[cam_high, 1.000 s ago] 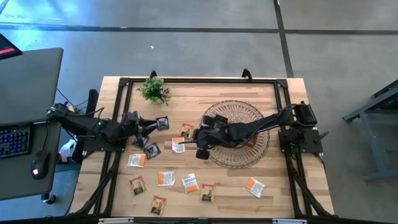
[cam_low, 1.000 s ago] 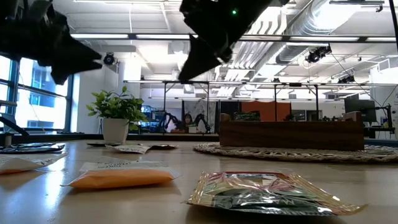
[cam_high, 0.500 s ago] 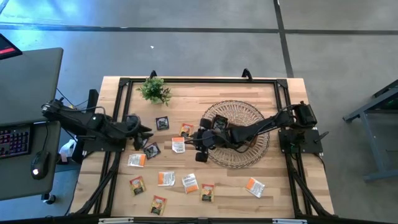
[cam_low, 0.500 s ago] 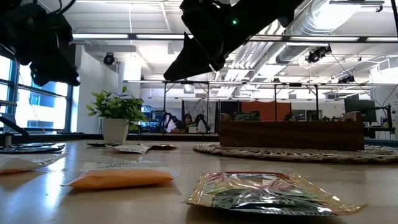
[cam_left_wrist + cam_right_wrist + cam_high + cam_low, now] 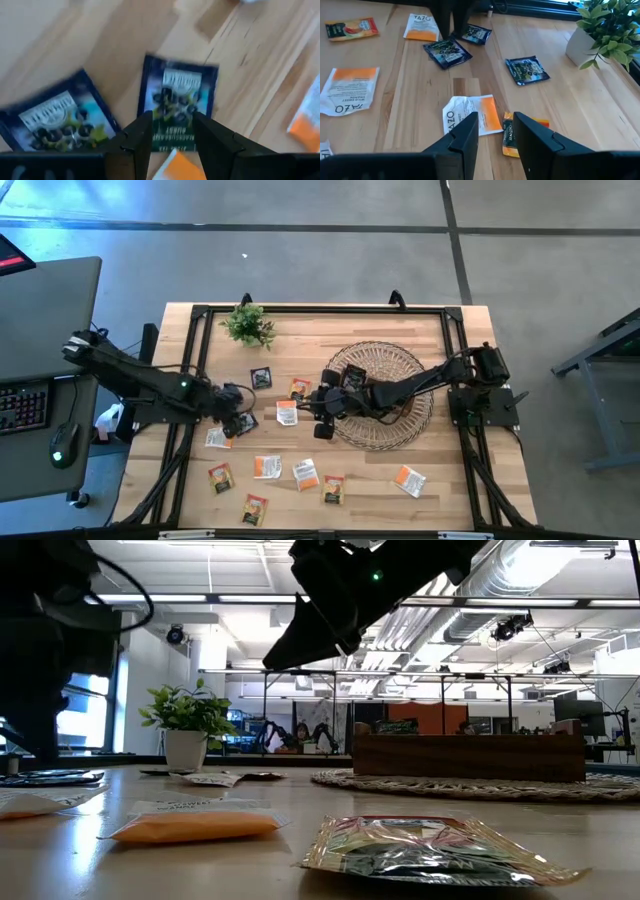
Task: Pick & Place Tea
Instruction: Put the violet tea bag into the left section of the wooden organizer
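Observation:
Several tea packets lie flat on the wooden table. Black ones lie at the left (image 5: pixel 261 377) (image 5: pixel 243 420); orange and white ones are spread toward the near edge (image 5: pixel 266 467) (image 5: pixel 409 480). My left gripper (image 5: pixel 235 404) (image 5: pixel 172 134) hangs open, pointing down over a black packet (image 5: pixel 178 100), with a second black packet (image 5: pixel 60 120) beside it. My right gripper (image 5: pixel 318 406) (image 5: pixel 495 134) stands open left of the wicker basket (image 5: pixel 385 350). It is above a white-and-orange packet (image 5: pixel 469 116) and an orange one (image 5: pixel 525 131).
A small potted plant (image 5: pixel 248 325) stands at the far left of the table. In the low view, a brown wooden tray (image 5: pixel 470 755) sits in the basket. The black frame rails (image 5: pixel 320 308) run along the table's edges. A desk with a keyboard (image 5: pixel 25 405) stands off the left side.
My left gripper has drawn back a little toward the left edge. It has then swung toward the near edge and dropped, tipping from nearly level to pointing steeply down over the black packets. My right gripper has tipped slightly upward. No packet has moved.

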### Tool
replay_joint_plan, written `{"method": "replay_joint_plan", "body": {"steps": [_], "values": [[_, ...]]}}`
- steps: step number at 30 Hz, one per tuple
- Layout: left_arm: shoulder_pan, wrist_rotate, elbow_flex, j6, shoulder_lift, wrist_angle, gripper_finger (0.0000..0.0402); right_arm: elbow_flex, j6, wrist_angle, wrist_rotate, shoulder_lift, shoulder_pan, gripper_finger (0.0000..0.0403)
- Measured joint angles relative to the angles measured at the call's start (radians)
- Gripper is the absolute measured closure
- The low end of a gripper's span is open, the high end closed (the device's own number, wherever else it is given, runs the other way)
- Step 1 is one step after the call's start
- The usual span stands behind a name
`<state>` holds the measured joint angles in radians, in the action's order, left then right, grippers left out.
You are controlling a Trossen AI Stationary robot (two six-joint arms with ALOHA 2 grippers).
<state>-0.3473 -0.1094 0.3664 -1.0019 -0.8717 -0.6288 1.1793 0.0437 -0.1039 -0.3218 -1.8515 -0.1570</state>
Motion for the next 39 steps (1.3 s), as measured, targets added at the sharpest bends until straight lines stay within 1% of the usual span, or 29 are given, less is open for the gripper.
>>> {"method": "replay_joint_plan", "body": {"steps": [2,6,8,11,15,17,21,23,25,28,29,31,36,39], "values": [[0.000,0.000,0.000,0.002,-0.052,-0.003,0.0263,0.000,0.000,0.001,0.000,0.000,0.000,0.0284],[0.000,-0.057,0.001,0.056,-0.136,0.030,0.0263,0.000,0.000,0.001,0.000,0.000,0.000,0.0284],[-0.001,-0.062,0.002,0.128,-0.181,0.065,0.0263,0.000,0.000,0.001,0.000,0.000,0.000,0.0284],[0.000,-0.073,0.004,0.252,-0.236,0.166,0.0263,0.000,0.000,0.001,0.000,0.000,0.000,0.0284],[0.000,-0.097,0.032,0.366,-0.306,0.252,0.0263,0.000,0.000,0.001,0.000,0.000,0.000,0.0284],[0.000,-0.111,0.058,0.431,-0.336,0.296,0.0263,0.000,0.000,0.001,0.000,0.000,0.000,0.0284],[0.000,-0.101,0.133,0.630,-0.382,0.392,0.0263,0.000,0.000,-0.007,0.000,0.000,0.000,0.0284],[0.000,-0.095,0.182,0.664,-0.407,0.385,0.0263,0.000,0.000,-0.009,0.000,0.000,0.000,0.0284],[0.000,-0.088,0.232,0.635,-0.428,0.349,0.0263,0.000,0.000,-0.009,0.000,0.000,0.000,0.0284],[0.000,-0.051,0.295,0.494,-0.427,0.294,0.0263,0.000,0.000,-0.007,0.010,0.000,0.000,0.0284],[0.000,-0.033,0.312,0.449,-0.427,0.264,0.0263,0.000,0.000,-0.011,0.023,-0.001,0.000,0.0284],[-0.008,-0.027,0.335,0.382,-0.427,0.179,0.0263,0.000,0.008,-0.038,0.069,-0.011,0.000,0.0284],[-0.065,-0.058,0.359,0.186,-0.421,-0.007,0.0263,0.001,0.024,-0.206,0.191,-0.111,0.000,0.0292],[-0.145,-0.161,0.346,0.025,-0.421,-0.021,0.0263,0.011,0.022,-0.306,0.249,-0.196,0.005,0.0306]]}}
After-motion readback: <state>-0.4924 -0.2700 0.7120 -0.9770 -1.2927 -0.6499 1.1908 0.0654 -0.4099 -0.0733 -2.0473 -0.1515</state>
